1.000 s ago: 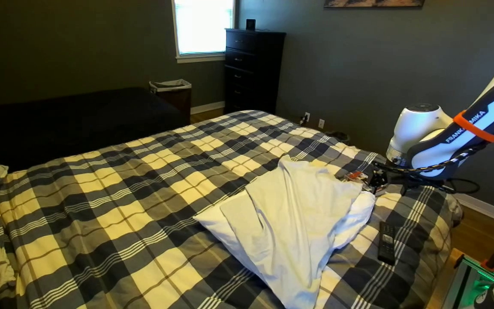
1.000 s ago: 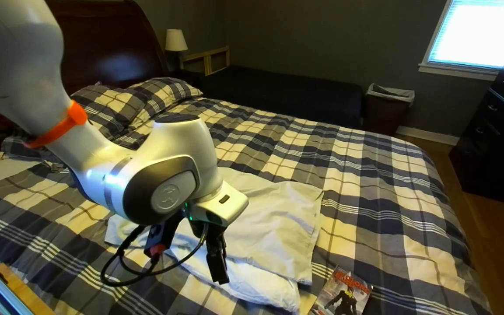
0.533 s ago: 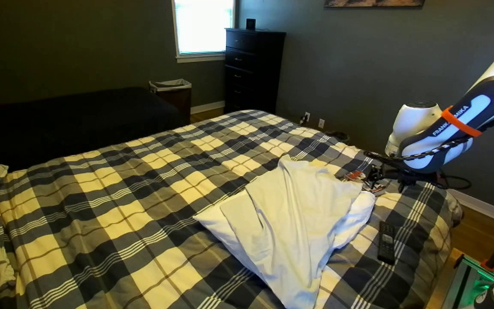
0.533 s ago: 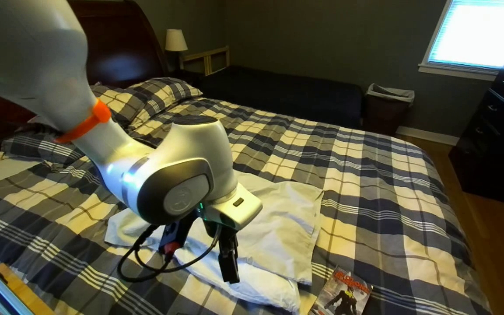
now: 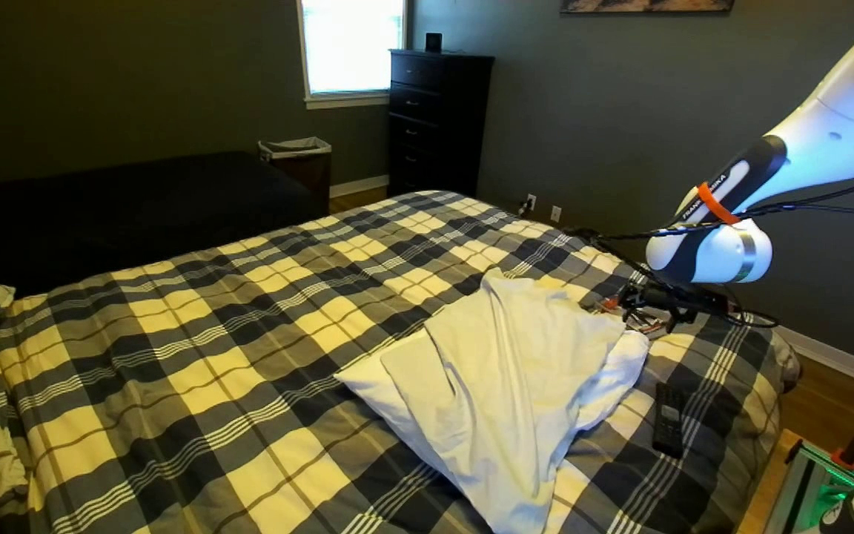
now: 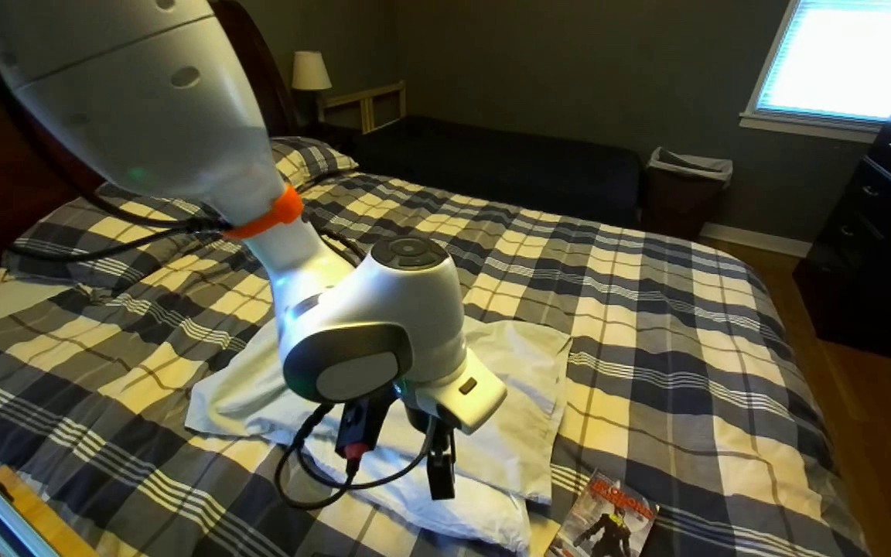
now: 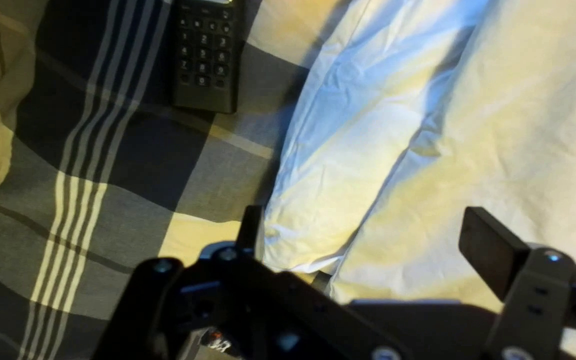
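Note:
A rumpled white cloth (image 5: 516,363) lies on the plaid bed in both exterior views (image 6: 519,371). It lies over a second white layer (image 5: 623,371), which also shows in the wrist view (image 7: 348,165). My gripper (image 7: 370,232) is open with its fingers wide apart and nothing between them. It hangs above the cloth's edge (image 7: 518,140). In the exterior views it is near the foot-side corner of the cloth (image 5: 648,320) (image 6: 442,476). A comic or magazine (image 6: 608,514) lies close by, partly hidden behind the gripper in the wrist view (image 7: 218,342).
A black remote with number keys (image 5: 669,420) lies on the plaid cover (image 5: 234,371), also in the wrist view (image 7: 205,65). Plaid pillows (image 6: 105,232) lie at the head. A dark dresser (image 5: 438,119) and a lined bin (image 6: 689,189) stand beyond the bed.
The arm and gripper have moved across the bed's foot side toward the comic, rightward in one exterior picture and slightly leftward in another. The cloth, remote and comic have not moved.

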